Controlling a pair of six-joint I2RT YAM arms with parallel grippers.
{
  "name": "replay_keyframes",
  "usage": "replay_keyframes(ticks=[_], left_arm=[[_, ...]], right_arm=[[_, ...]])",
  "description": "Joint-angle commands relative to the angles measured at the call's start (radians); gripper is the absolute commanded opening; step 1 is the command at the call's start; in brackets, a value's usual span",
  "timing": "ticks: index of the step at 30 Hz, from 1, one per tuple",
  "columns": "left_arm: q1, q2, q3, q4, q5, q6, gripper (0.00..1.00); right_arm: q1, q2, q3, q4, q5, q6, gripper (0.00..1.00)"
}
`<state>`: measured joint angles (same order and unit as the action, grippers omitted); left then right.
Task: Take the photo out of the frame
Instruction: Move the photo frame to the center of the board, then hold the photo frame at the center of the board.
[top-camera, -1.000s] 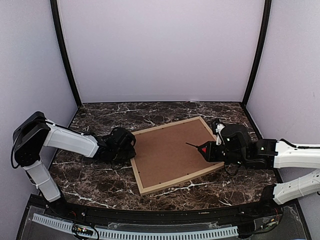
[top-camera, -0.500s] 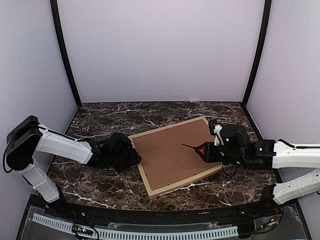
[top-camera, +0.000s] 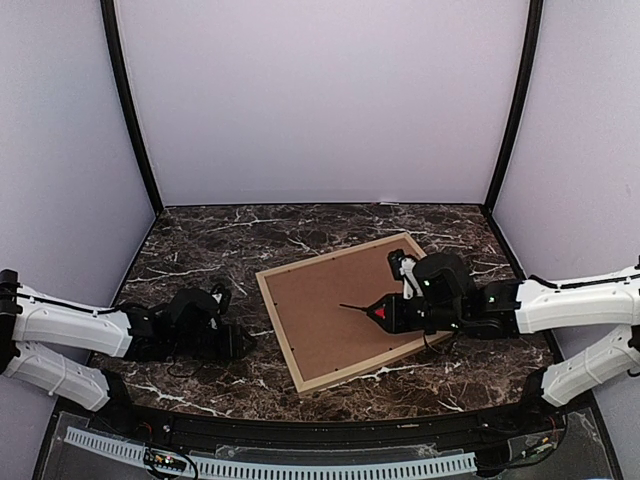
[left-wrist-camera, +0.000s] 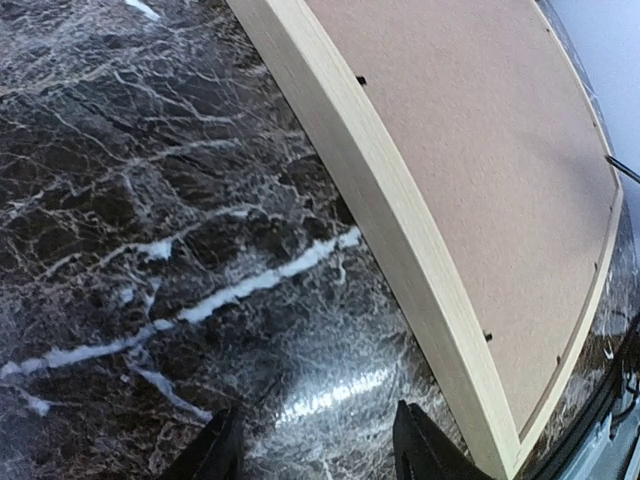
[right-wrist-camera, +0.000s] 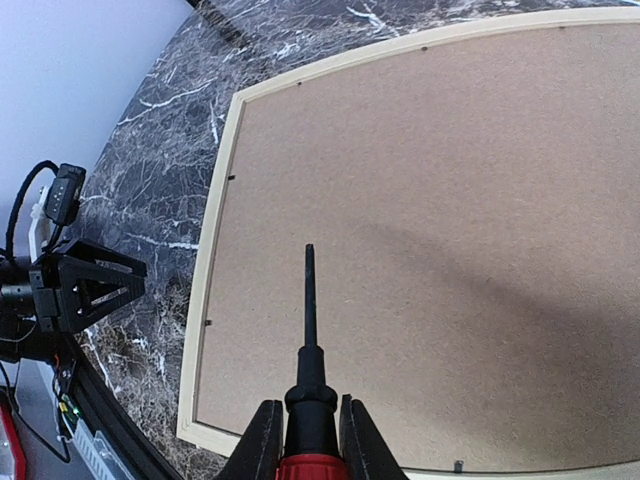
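- The frame (top-camera: 279, 331) is lying face down in the lower middle of the top view, on the marble table (top-camera: 200, 250), with its brown backing board (top-camera: 320, 285) facing up.
- The photo is not showing. It is probably sitting under that board.
- The right gripper (right-wrist-camera: 310, 440) is clamping a red-handled screwdriver (right-wrist-camera: 309, 330) and pointing its shaft over the board's middle.
- The left gripper (left-wrist-camera: 318, 452) is resting low at the lower left of the top view, jaws apart and holding nothing, just clear of the frame's left rail.
- Small dark tabs (right-wrist-camera: 207, 323) are pinning the board along the inner edge. They are likely calling for prying with the tip.
- The moulding is looking thin, light and stiff, and it is likely sliding easily on the glossy stone, so bracing a rail seems wise.
- The print is probably behaving as thin, easily creased paper, so pinching a white margin or a corner suits it best.
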<state>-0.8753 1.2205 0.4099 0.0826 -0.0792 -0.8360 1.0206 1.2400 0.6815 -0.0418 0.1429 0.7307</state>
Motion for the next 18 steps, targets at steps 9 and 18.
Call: replay_keyframes(ticks=[9,18], left_arm=[[-0.006,0.056,-0.024,0.189,0.233,0.089,0.38],[-0.004,0.121,0.013,0.256,0.3,0.077,0.35]], right_arm=[[0.089,0.205,0.132,0.134,-0.189,-0.095,0.0],[0.151,0.329,0.209,0.076,-0.202,-0.139,0.0]])
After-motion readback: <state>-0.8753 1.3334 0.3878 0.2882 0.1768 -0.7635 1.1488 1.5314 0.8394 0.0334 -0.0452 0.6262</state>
